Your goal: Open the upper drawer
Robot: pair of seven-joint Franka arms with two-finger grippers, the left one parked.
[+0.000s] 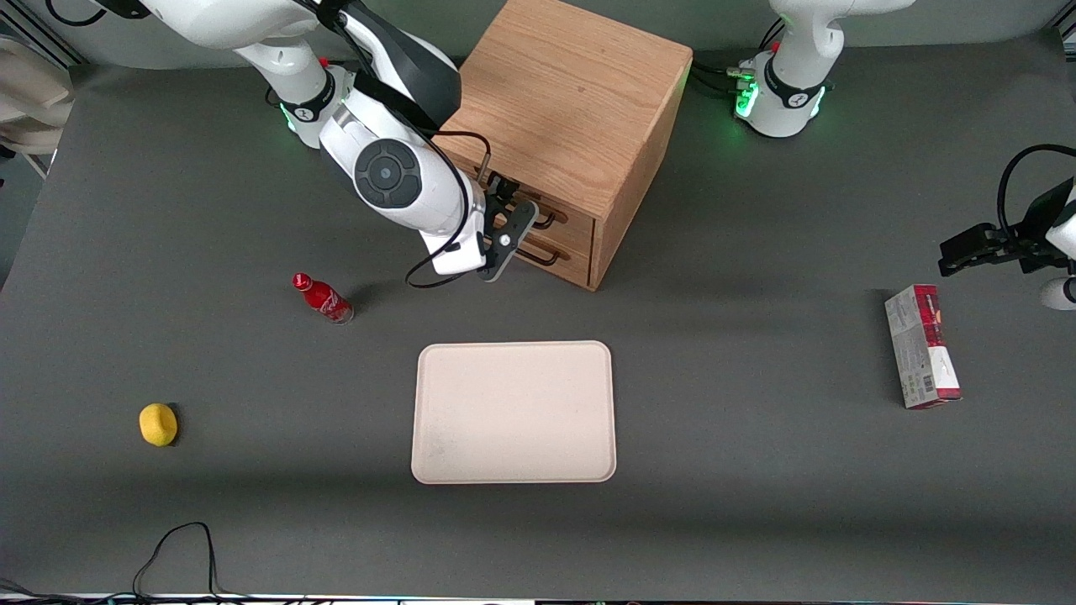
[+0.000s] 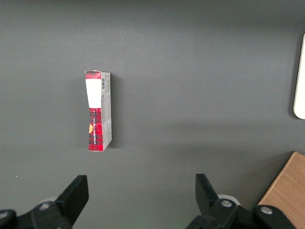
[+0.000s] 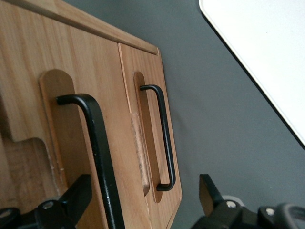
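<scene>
The wooden cabinet [image 1: 572,109] stands toward the working arm's end of the table. Its upper drawer [image 1: 576,220] looks closed, with its long black bar handle [image 1: 546,222] showing past the arm. My right gripper [image 1: 511,210] is right in front of the drawer. In the right wrist view the gripper [image 3: 141,191] is open. The upper handle [image 3: 95,143] runs between the two fingers, close to one finger [image 3: 76,191] and not touched. The lower drawer [image 3: 152,124] with its own handle [image 3: 164,138] sits beside it, nearer the table top.
A beige tray [image 1: 513,412] lies nearer the front camera than the cabinet. A red bottle [image 1: 322,298] lies beside the arm, and a yellow lemon-like object [image 1: 158,423] lies nearer the camera. A red and white box [image 1: 922,346] lies toward the parked arm's end.
</scene>
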